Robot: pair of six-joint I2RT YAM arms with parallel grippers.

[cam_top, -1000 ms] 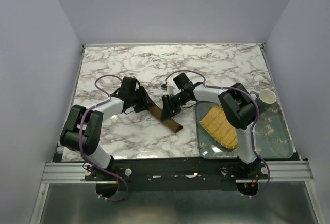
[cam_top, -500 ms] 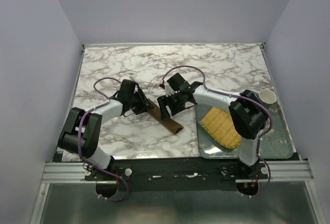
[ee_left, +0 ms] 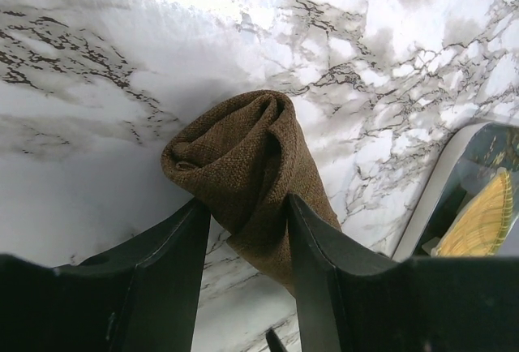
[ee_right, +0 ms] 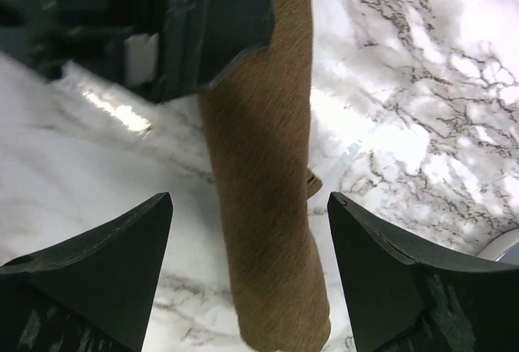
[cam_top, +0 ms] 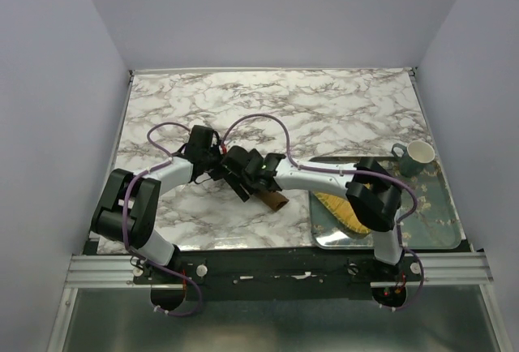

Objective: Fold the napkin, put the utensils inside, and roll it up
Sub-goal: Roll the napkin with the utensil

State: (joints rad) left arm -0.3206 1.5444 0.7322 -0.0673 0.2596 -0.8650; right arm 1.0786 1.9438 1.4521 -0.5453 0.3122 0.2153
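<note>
Left wrist: left jaws clamp one end of the rolled napkin [ee_left: 251,153] on the counter [ee_left: 97,68].
Right wrist: right jaws, newly spread wide, straddle the roll.
Meaning: rolling looks nearly done; no fork visible.

The gap between the fingers of the left tool [ee_left: 243,206] is filled by the rolled napkin [ee_left: 243,157], which is touched on both sides. Bare desk [ee_left: 97,125] is seen ahead of that tool. Ahead and to the right in its own view, a tray [ee_left: 438,186] rim is met. The right tool [ee_right: 251,198] is spread wide over the roll, and free room is seen beside each finger. Just ahead of it, the way is blocked by the left tool's dark body.
</note>
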